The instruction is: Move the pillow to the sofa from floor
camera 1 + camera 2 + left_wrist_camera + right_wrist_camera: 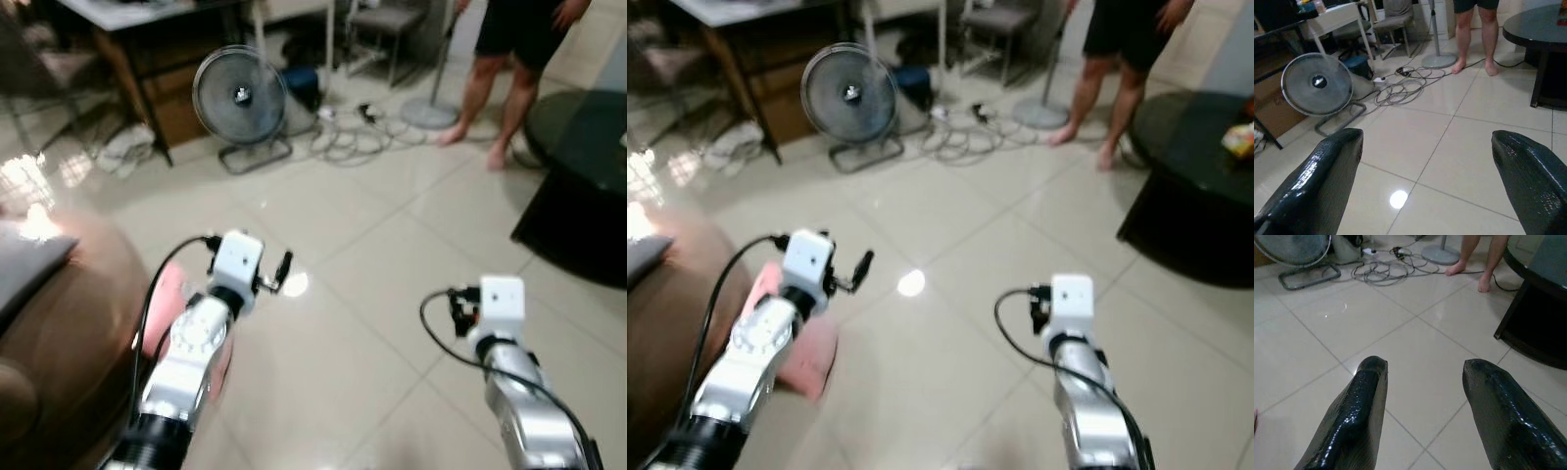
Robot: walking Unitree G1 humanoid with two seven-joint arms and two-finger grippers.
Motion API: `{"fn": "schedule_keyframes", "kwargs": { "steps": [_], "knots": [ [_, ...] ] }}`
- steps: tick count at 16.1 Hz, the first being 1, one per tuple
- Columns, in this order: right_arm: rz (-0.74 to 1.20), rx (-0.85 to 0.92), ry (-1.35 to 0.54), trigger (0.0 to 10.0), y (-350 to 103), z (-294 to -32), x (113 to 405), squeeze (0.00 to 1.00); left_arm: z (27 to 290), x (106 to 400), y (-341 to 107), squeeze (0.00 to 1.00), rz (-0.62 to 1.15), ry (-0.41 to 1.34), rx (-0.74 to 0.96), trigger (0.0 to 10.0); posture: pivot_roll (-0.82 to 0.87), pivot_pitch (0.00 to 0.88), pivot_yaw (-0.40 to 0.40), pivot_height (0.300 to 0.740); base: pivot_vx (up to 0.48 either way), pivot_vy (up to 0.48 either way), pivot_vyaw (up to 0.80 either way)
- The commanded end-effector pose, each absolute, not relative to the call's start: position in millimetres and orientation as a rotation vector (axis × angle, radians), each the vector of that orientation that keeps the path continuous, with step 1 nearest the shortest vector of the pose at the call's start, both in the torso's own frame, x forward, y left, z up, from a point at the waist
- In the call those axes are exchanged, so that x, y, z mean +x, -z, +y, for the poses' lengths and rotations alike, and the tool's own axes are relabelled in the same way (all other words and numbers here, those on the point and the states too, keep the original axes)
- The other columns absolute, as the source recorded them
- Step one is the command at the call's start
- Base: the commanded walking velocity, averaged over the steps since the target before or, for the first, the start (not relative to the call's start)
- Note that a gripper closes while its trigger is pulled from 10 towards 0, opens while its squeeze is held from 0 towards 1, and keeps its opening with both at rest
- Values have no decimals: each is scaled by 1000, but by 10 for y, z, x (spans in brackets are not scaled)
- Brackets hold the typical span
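A pink pillow (pixel 810 360) lies on the tiled floor beside the brown sofa (pixel 59 333), mostly hidden under my left arm (pixel 191 343). A grey cushion (pixel 29 259) rests on the sofa. My left gripper (pixel 1425 161) is held above the floor just past the pillow, open, nothing between its fingers (pixel 1327 171). My right gripper (pixel 1425 364) hovers over bare tiles to the right, also open and empty, with my right arm (pixel 509 377) reaching forward.
A floor fan (pixel 240 96) stands ahead, with a tangle of cables (pixel 353 137) beside it. A person's bare legs (pixel 500 88) are at the back right. A dark round table (pixel 588 127) is on the right; a desk (pixel 147 20) and a chair (pixel 382 24) are behind.
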State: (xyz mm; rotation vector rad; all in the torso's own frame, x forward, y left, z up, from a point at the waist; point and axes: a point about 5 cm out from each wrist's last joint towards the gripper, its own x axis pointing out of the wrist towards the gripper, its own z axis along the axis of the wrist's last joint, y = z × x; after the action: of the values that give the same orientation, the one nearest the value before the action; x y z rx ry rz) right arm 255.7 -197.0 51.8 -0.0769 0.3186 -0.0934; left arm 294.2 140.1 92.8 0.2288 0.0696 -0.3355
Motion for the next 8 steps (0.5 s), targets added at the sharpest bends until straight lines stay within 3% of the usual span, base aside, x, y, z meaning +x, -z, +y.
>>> {"fn": "schedule_keyframes", "kwargs": {
  "steps": [1, 2, 5, 8],
  "knots": [
    [290, -69, 67, 10000, -563, -1879, 2596, 0, 1508, 2941, -904, 0, 86, 312, 251, 10000, -34, 0, 38, 740, 304, 0, -800],
    [288, -70, 66, 10000, -564, -1880, 2598, 0, 1508, 2942, -903, 0, 86, 311, 254, 10000, -34, 0, 38, 740, 304, 0, -606],
    [291, -148, -40, 10000, -563, -1798, 2616, 0, 1523, 2945, -890, 0, 93, 302, 271, 10000, -32, 0, 39, 740, 310, 0, 0],
    [331, -172, -109, 10000, -470, -1727, 2607, 0, 1576, 2943, -838, 0, 116, 282, 286, 10000, -31, 0, 39, 740, 319, 0, 800]
  ]
}}
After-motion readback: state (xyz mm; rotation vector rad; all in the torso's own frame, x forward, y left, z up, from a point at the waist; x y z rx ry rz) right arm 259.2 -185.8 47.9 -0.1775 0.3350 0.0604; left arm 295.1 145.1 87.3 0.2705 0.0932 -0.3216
